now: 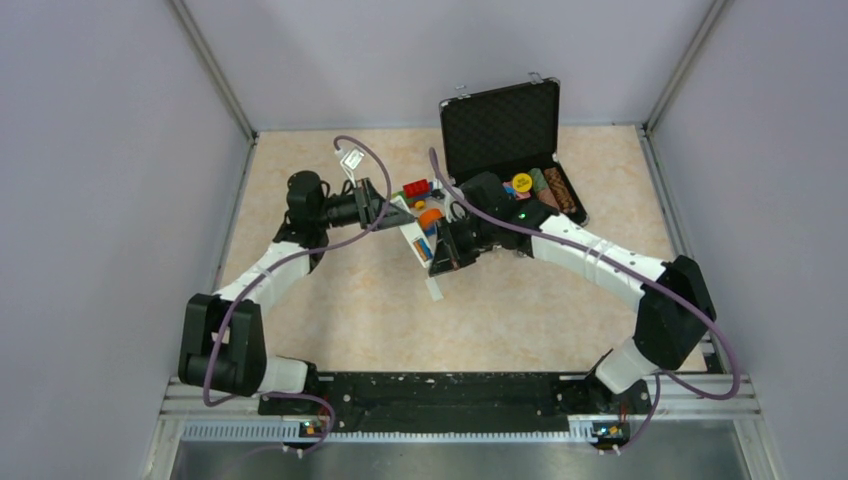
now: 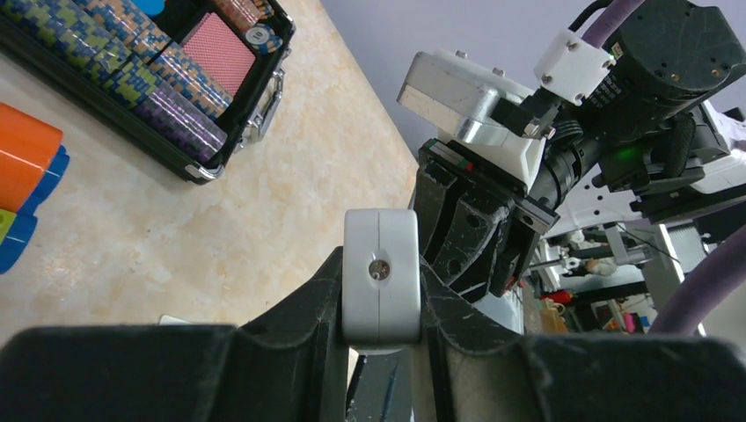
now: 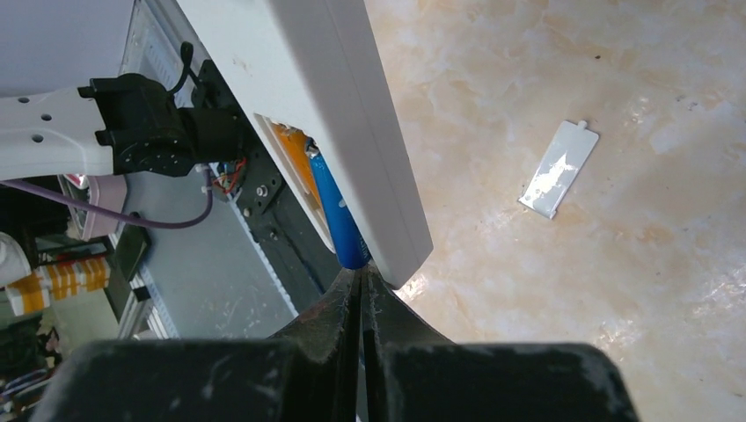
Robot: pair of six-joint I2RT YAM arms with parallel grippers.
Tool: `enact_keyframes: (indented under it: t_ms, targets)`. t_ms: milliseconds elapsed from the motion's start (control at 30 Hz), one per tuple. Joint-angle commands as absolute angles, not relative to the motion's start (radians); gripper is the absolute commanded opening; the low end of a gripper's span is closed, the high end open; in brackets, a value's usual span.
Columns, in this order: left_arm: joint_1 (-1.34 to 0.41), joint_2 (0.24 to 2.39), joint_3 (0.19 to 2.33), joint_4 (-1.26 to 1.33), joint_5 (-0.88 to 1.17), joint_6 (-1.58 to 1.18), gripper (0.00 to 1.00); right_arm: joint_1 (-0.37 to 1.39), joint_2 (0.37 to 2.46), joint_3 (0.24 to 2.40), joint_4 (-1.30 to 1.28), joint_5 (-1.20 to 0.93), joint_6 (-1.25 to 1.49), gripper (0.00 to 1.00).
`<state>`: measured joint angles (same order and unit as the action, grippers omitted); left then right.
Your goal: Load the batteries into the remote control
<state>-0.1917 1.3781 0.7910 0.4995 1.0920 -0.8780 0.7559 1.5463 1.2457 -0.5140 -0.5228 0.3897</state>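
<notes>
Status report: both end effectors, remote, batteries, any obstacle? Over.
Left end effector shut on the remote control. Right end effector shut, tips at the blue battery in the open bay, orange battery beside it. Cover off, aside on table.

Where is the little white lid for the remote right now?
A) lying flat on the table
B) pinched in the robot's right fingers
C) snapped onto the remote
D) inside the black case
A: the cover lies flat on the table, apart from the remote control, and nothing is gripping it.
</notes>
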Motion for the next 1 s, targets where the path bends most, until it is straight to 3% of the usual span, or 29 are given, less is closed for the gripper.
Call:
enact_keyframes:
  t_ms: [0, 467, 600, 767, 967]
  targets:
    - [-0.229, 1.313, 0.875, 0.294, 1.315, -0.857, 0.00, 0.696, 1.601, 1.300, -0.434, -0.415, 0.364, 0.00]
    - [-0.209, 1.450, 0.973, 0.183, 1.102, -0.905, 0.00, 0.689, 1.425, 1.183, -0.388, -0.524, 0.285, 0.00]
    - [-0.207, 1.491, 0.988, 0.184, 1.081, -0.928, 0.00, 0.689, 1.367, 1.158, -0.360, -0.568, 0.276, 0.00]
    - [-0.206, 1.521, 0.997, 0.187, 1.078, -0.951, 0.00, 0.690, 1.337, 1.165, -0.343, -0.564, 0.284, 0.07]
    - [-0.207, 1.532, 0.997, 0.198, 1.086, -0.964, 0.00, 0.690, 1.363, 1.175, -0.339, -0.537, 0.286, 0.03]
